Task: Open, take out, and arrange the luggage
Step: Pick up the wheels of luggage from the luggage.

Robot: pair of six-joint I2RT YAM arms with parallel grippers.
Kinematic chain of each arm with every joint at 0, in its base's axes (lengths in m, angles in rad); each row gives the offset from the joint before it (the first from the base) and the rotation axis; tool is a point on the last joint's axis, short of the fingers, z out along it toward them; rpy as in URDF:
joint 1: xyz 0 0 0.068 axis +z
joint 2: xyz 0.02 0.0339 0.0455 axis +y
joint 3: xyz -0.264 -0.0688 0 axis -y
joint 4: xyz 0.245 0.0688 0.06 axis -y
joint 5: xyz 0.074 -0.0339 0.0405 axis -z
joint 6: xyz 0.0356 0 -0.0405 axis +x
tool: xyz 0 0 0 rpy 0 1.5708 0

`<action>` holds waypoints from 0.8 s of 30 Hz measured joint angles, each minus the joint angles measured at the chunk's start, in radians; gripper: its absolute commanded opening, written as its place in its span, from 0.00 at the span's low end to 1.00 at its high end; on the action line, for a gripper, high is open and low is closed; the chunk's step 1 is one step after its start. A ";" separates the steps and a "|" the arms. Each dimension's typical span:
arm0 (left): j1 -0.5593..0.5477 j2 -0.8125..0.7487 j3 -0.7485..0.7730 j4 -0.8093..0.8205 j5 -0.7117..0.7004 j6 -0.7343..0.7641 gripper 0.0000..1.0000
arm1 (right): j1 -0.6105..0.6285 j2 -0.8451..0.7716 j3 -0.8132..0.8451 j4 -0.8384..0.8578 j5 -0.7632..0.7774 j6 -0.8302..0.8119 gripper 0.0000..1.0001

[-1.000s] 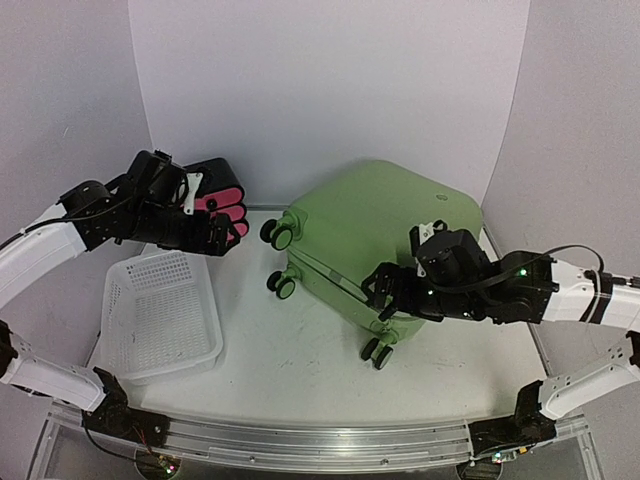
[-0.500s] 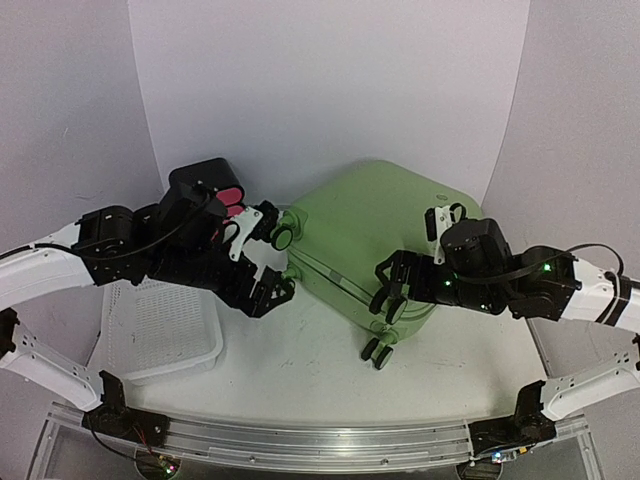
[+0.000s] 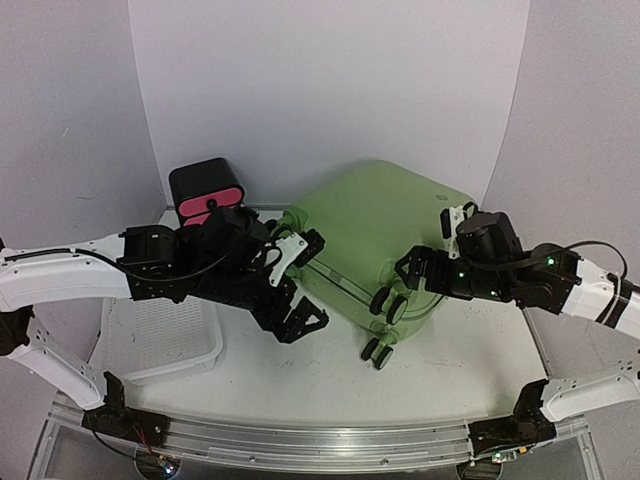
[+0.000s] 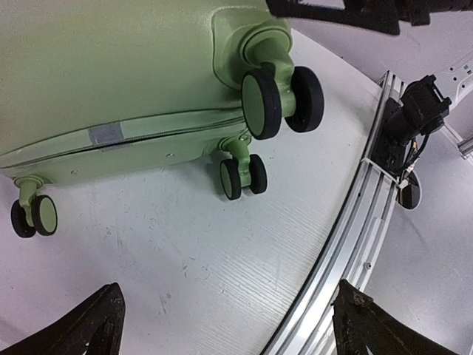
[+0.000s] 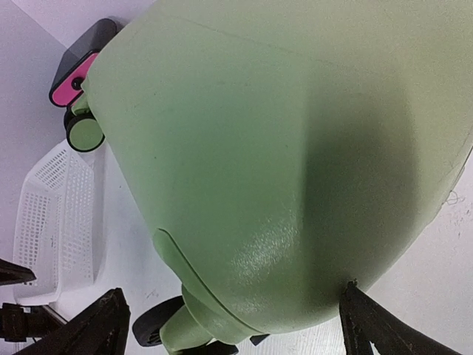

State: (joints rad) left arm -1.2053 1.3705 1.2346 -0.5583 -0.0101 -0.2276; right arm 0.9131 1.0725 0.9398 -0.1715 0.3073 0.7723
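The luggage [image 3: 375,220], a light-green hard-shell suitcase, lies flat and zipped shut at the table's centre right, with its black wheels [image 3: 381,350] toward the front left. My left gripper [image 3: 303,285] hangs open just left of the wheel end and holds nothing. In the left wrist view the luggage [image 4: 111,66], its zipper seam and its wheels [image 4: 282,97] fill the top, and the left gripper [image 4: 233,325] is over bare table. My right gripper [image 3: 400,285] stands open over the shell's near corner. The luggage [image 5: 295,148] fills the right wrist view, where the right gripper [image 5: 233,325] spans the shell's rounded end.
A small black drawer box [image 3: 205,190] with pink fronts stands at the back left, also seen in the right wrist view [image 5: 74,74]. A white perforated basket [image 3: 165,335] sits on the left under my left arm. A metal rail [image 3: 320,440] runs along the front edge.
My left arm has swung right, from beside the drawer box, across the basket, to the luggage's wheel end. My right gripper has drawn back and up over the shell.
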 measured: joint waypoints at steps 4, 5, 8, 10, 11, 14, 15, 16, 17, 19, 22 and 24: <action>-0.002 -0.004 -0.019 0.090 -0.001 0.002 0.99 | 0.000 -0.041 -0.075 0.025 -0.019 -0.004 0.98; -0.003 -0.005 -0.029 0.117 -0.001 0.002 0.98 | 0.000 -0.056 -0.104 0.039 -0.023 -0.007 0.98; -0.008 0.002 -0.053 0.173 0.000 0.003 0.98 | 0.000 -0.097 -0.172 0.061 -0.028 -0.016 0.98; -0.016 0.023 -0.051 0.204 0.000 0.015 0.98 | 0.000 -0.124 -0.206 0.089 -0.029 -0.024 0.98; -0.021 0.035 -0.050 0.215 0.000 0.021 0.98 | 0.000 -0.133 -0.222 0.102 -0.030 -0.028 0.97; -0.046 0.101 -0.026 0.231 -0.003 0.049 0.98 | 0.000 -0.179 -0.307 0.167 -0.033 -0.043 0.96; -0.063 0.149 -0.006 0.239 -0.012 0.065 0.99 | 0.000 -0.180 -0.310 0.169 -0.033 -0.044 0.96; -0.070 0.170 0.003 0.243 -0.018 0.071 0.99 | 0.000 -0.186 -0.321 0.175 -0.034 -0.044 0.96; -0.077 0.190 0.015 0.244 -0.026 0.073 0.99 | 0.000 -0.197 -0.340 0.188 -0.036 -0.045 0.96; -0.087 0.233 0.049 0.245 -0.040 0.076 0.99 | 0.000 -0.228 -0.363 0.197 -0.038 -0.047 0.95; -0.093 0.288 0.103 0.248 -0.056 0.080 0.99 | 0.000 -0.303 -0.381 0.202 -0.037 -0.048 0.95; -0.093 0.323 0.143 0.252 -0.069 0.083 0.99 | 0.000 -0.343 -0.383 0.210 -0.037 -0.048 0.95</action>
State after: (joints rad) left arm -1.2980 1.6932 1.3773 -0.3065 -0.0792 -0.1444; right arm 0.9131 0.7292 0.5571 0.0387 0.2703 0.7238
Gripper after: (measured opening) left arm 0.994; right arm 0.950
